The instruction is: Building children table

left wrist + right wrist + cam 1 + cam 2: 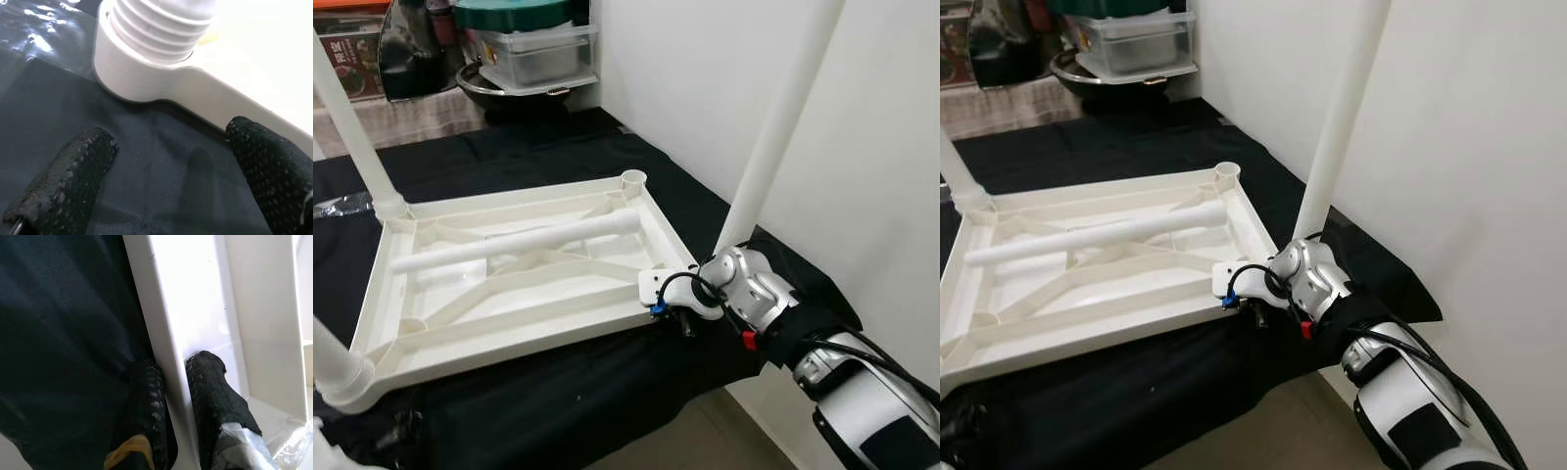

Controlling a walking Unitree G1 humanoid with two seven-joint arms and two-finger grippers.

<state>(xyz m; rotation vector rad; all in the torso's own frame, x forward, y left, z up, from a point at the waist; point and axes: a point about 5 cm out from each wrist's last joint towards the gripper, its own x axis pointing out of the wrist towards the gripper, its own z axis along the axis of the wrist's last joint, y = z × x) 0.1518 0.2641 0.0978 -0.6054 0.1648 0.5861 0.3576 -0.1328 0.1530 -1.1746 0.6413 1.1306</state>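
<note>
A white plastic table top (524,294) lies upside down on a black cloth (558,392). Upright legs stand at its far left corner (347,122), near left corner (331,360) and near right corner (773,127). A loose leg (514,242) lies inside the top. The far right socket (633,179) is empty. My right arm (754,294) reaches the near right corner, and the right gripper (168,369) is shut on the table top's rim (161,333), one finger on each side of it. My left gripper (166,166) is open over the cloth, beside a corner socket (132,73) that holds a threaded leg end (161,24).
The white wall (862,147) runs close along the right side. At the back stand a clear box with a green lid (533,44) and a metal bowl (489,88). Crumpled clear plastic (342,206) lies at the left. Floor (705,431) shows below the cloth's near edge.
</note>
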